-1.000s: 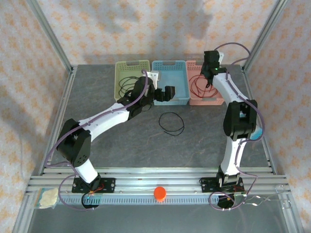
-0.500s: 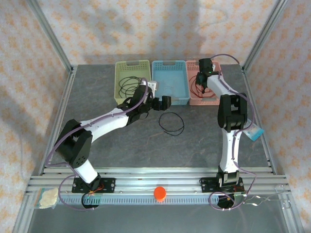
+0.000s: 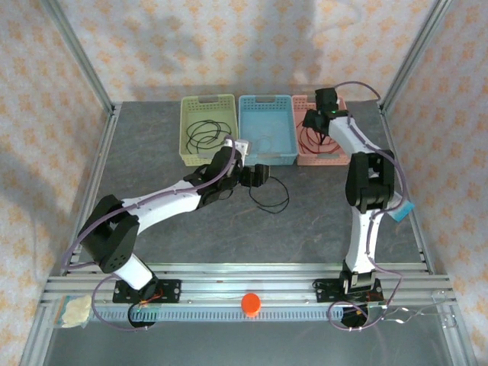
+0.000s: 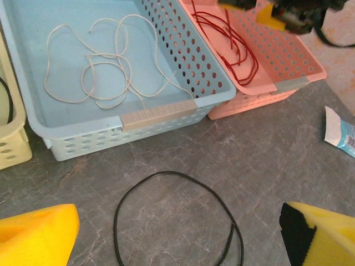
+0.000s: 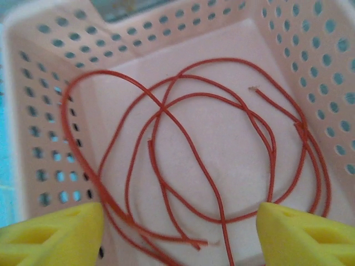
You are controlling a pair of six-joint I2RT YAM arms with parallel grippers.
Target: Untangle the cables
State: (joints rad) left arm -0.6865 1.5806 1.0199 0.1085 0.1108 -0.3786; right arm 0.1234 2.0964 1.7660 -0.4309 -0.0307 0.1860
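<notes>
The left gripper [image 4: 180,235], fingers wide apart, hovers over 1 black cable [image 4: 166,173] on the worktop [image 4: 266,155]; the right gripper [image 5: 180,233], fingers apart, hangs above the red cable [image 5: 162,111] in the pink basket [image 5: 138,39].

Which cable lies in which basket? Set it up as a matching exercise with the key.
Baskets:
1. yellow basket
2. blue basket
3. pink basket

Cables:
a. red cable
b. black cable
c. white cable

Pairs: 1-b, 2-c, 3-a
</notes>
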